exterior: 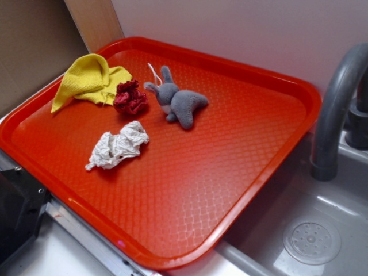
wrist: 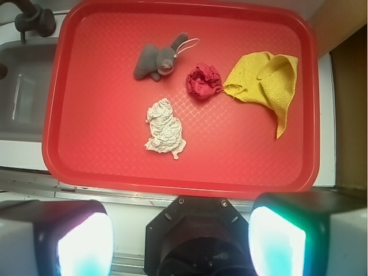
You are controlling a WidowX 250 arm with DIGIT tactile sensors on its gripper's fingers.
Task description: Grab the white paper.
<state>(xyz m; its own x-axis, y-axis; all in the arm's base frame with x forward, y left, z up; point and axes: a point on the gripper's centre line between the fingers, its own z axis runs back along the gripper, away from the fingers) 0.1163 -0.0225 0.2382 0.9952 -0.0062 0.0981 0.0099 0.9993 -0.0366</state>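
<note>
The white paper (wrist: 164, 128) lies crumpled near the middle of the red tray (wrist: 60, 115), alone and untouched. In my wrist view the bunny (wrist: 155, 60) sits at its twelve o'clock, the red wad (wrist: 203, 81) at one, the yellow cloth (wrist: 265, 82) at two. My gripper (wrist: 181, 238) hangs off the tray's near edge, fingers (wrist: 77, 241) spread wide, holding nothing.

- A pale wall (exterior: 241, 29) rises behind the counter.
- A wooden panel (exterior: 95, 20) stands at the back corner.
- A grey sink (exterior: 322, 230) with a curved grey tap (exterior: 336, 98) sits alongside.
</note>
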